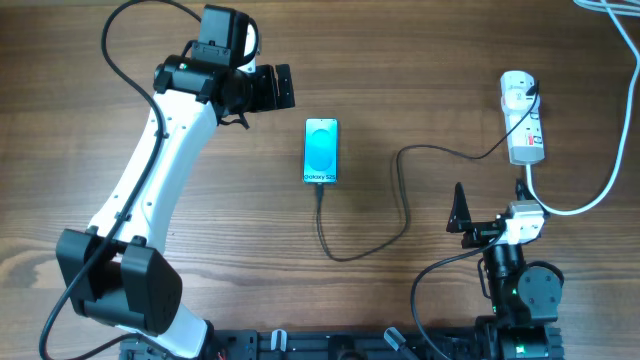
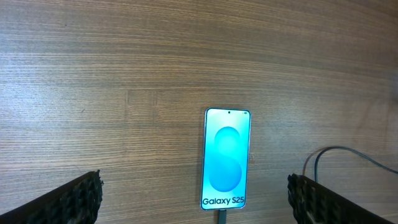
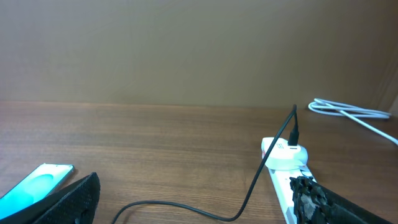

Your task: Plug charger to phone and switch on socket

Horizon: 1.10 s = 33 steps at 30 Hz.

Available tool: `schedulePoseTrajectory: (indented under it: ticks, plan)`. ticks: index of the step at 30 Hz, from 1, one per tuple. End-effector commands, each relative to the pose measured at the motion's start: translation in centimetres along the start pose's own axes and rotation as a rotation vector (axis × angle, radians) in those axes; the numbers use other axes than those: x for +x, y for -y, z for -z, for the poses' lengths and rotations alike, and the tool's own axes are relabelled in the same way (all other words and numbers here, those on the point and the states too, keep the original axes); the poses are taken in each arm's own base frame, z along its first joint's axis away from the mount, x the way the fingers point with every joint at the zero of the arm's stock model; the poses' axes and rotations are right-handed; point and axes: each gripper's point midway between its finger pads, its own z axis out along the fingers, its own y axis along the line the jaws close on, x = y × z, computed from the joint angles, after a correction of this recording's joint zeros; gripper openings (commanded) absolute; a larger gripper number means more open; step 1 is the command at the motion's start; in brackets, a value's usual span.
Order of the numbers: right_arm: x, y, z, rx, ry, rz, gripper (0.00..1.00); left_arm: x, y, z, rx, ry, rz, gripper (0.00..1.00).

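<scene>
Trainee: Grippers first — how do they stand?

Mentor: Both are spread wide and empty. The left gripper (image 1: 291, 88) hovers over bare wood, just up and left of the small flat phone (image 1: 321, 150) with the lit teal-green screen, which lies face up mid-table. The right gripper (image 1: 490, 205) hovers near the robot's base. It points toward the white elongated power-strip socket (image 1: 523, 125) on the right side of the brown wooden table (image 1: 450, 50).

Trainee: And the thin black charger cable (image 1: 400, 200)?

Mentor: It leaves the socket's outlet, loops across the table and meets the phone's bottom edge. It looks seated there, though the port is too small to confirm. So the step in hand is most likely the switch.

Trainee: How should the right arm do it well?

Mentor: It should narrow the jaws so one fingertip leads, come in from above at the red marking, and press straight down — a sideways push could slide the light strip and tug the cable. It should also stay clear of the thick white cord (image 1: 600, 190) curling just beside it.
</scene>
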Motion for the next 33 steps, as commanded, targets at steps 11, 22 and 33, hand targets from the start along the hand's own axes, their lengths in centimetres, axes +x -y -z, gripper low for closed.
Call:
schedulePoseTrajectory:
  ticks: [11,22,33]
  plan:
    - [-0.20,-0.54,0.07,-0.021,0.010,-0.013,1.00,-0.02,-0.27,-0.26,-0.009,-0.002,0.008,1.00]
    - [-0.23,-0.54,0.07,-0.021,0.012,-0.013,1.00,-0.02,-0.27,-0.26,-0.009,-0.002,0.008,1.00]
    - [-0.27,-0.54,0.07,-0.021,0.013,-0.013,1.00,-0.02,-0.27,-0.26,-0.009,-0.002,0.008,1.00]
